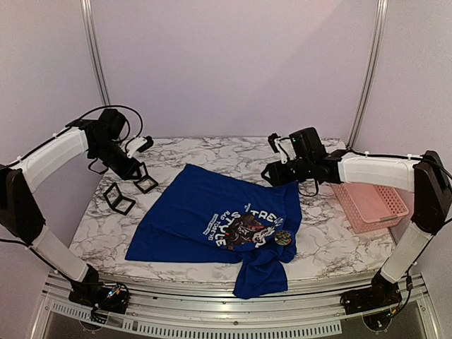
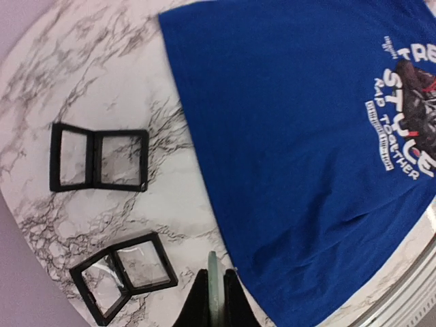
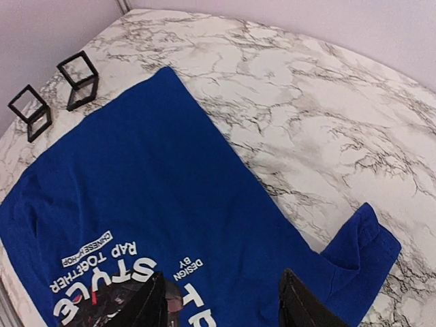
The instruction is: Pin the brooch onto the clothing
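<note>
Nearest you, the brooch [image 1: 282,236] lies on the blue T-shirt [image 1: 191,205], just beside its print. Your right gripper [image 3: 225,306] hangs above the shirt, fingers partly open. Your left gripper [image 2: 214,289], fingers closed on a thin, pale object, hovers near two open black boxes [image 2: 99,160].

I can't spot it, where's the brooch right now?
In the top view the brooch lies on the blue shirt, just right of its panda print.

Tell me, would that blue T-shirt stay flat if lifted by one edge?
Probably not: the T-shirt looks floppy, its lower part drooping over the table edge. Pushed, it would likely bunch, as its rumpled sleeve suggests.
</note>
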`<state>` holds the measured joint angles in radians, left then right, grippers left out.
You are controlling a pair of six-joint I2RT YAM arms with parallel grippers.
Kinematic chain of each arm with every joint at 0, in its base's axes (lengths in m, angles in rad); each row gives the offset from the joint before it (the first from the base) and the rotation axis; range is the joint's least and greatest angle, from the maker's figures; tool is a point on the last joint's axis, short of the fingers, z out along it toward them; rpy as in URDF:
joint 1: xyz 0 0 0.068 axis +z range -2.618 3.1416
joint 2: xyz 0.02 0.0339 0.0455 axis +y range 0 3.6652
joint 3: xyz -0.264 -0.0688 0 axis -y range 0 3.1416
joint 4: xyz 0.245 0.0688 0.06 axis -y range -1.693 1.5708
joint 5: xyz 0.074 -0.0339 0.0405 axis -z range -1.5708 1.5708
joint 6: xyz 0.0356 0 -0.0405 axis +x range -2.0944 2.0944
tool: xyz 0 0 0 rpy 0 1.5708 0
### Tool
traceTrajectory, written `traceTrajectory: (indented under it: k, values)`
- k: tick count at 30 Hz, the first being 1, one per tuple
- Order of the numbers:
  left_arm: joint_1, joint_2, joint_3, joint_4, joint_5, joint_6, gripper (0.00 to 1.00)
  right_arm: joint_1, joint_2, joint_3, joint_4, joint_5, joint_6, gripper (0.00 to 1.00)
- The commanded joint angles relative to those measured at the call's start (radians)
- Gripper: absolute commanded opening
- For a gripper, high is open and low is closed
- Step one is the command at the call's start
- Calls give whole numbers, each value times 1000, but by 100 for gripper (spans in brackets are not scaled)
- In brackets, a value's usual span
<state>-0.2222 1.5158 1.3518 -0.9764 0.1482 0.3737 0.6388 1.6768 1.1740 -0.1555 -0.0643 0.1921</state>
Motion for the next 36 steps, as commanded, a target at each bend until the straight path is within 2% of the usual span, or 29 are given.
traceTrajectory:
  k: [1,4,7,10,14,18,23,29,36]
  values:
    - [-193,-47,141,-165,197,27,3,66,-113,7,93,-147,-115,54]
    - [-264,-19,277,-229,332,4,3,108,-182,-23,191,-319,-159,54]
    - [-337,-6,416,-202,403,-15,1,140,-253,-86,347,-454,-163,54]
    - [-415,-1,506,-75,452,-74,0,162,-306,-138,538,-548,-131,54]
    - [-484,-19,477,141,563,-194,0,200,-316,-167,714,-618,-69,53]
    - [-537,-5,453,236,605,-288,0,219,-277,-113,720,-638,-49,49]
    - [-594,13,458,246,603,-286,0,224,-235,-75,766,-688,-13,28]
    - [-622,25,462,224,583,-249,0,232,-209,-49,766,-700,-1,28]
    - [-645,35,457,210,568,-225,0,232,-192,-31,761,-706,7,14]
